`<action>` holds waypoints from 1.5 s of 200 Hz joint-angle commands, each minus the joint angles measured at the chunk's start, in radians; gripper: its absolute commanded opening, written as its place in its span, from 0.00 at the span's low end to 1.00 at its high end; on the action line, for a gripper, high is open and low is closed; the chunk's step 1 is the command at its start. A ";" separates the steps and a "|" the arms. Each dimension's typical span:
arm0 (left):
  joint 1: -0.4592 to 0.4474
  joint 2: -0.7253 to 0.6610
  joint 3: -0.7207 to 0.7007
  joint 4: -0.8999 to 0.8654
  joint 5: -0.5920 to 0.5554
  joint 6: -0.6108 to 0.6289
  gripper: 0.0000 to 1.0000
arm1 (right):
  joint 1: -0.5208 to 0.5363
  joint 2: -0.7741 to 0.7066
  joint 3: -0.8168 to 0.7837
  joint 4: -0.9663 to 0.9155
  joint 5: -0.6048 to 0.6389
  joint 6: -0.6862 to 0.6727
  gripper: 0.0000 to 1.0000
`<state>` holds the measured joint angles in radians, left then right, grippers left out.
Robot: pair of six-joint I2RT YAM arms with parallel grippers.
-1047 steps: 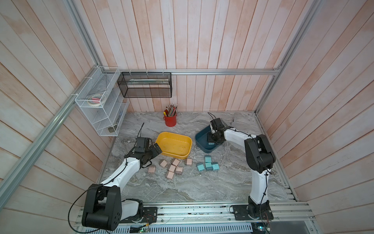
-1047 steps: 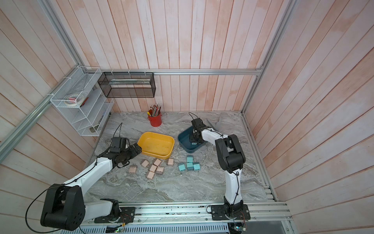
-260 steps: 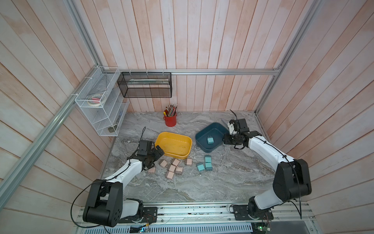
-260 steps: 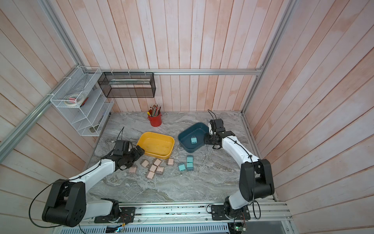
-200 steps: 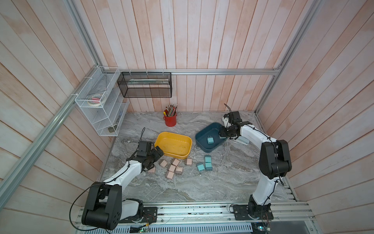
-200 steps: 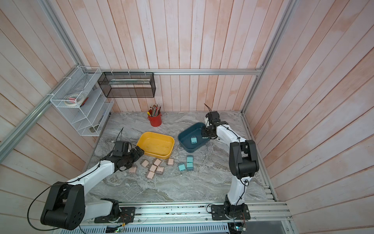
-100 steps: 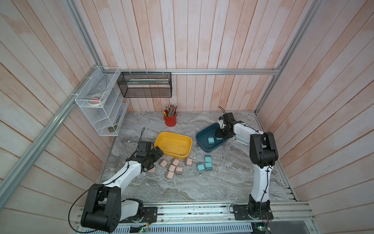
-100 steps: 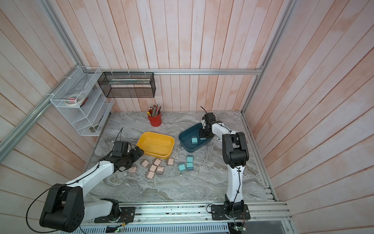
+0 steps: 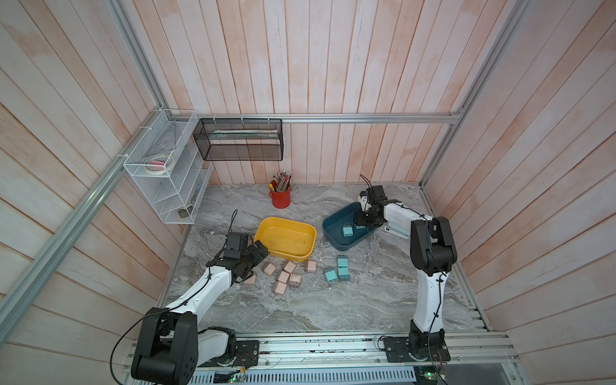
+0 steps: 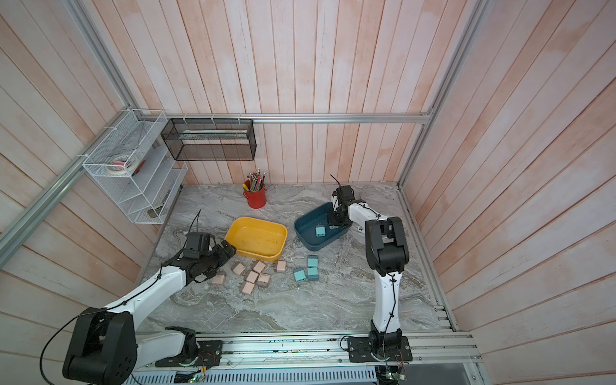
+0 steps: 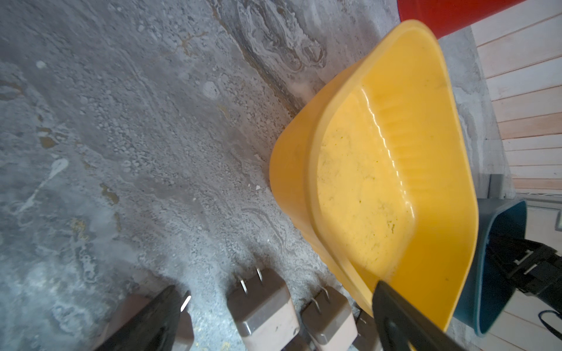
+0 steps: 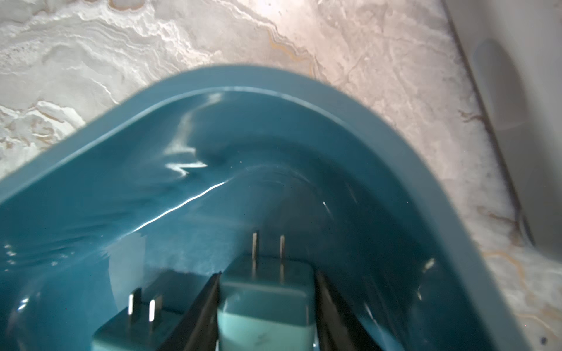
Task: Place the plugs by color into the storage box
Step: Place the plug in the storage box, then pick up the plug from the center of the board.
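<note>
Teal plug (image 12: 264,307) going into the blue bin (image 12: 243,76)
Lower middle of the right wrist view: the right gripper (image 12: 267,275) straddles the teal plug low inside the blue bin, jaws snug to its sides; clamped or freed, I cannot tell. Next, likely: open wide, lift clear without dragging it.

Legible text, labels, brands, numbers, signs: none found in any view.
- Pink plugs (image 9: 286,273), teal plugs (image 9: 338,271): faces plain.
- Yellow bin (image 9: 263,233), blue bin (image 9: 333,235): no markings.
- Red pencil cup (image 9: 280,201): no print.
- Wire shelf (image 9: 166,190), upper left of the frame, with roll of tape (image 9: 156,164): too small to read.
</note>
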<state>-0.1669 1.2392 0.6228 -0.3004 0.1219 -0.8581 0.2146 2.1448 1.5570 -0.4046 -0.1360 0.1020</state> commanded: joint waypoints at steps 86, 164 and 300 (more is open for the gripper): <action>-0.005 0.031 0.018 0.027 -0.007 0.010 1.00 | 0.092 -0.250 0.153 -0.207 0.118 0.054 0.88; -0.005 0.113 0.031 0.060 0.031 0.034 1.00 | 0.424 -0.563 -0.345 -0.122 0.112 0.309 0.83; -0.004 0.068 -0.049 0.056 0.066 0.053 1.00 | 0.627 -0.483 -0.595 0.050 0.092 0.427 0.69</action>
<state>-0.1669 1.3453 0.5892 -0.2123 0.1864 -0.8322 0.8410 1.6154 0.9787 -0.3695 -0.0544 0.5163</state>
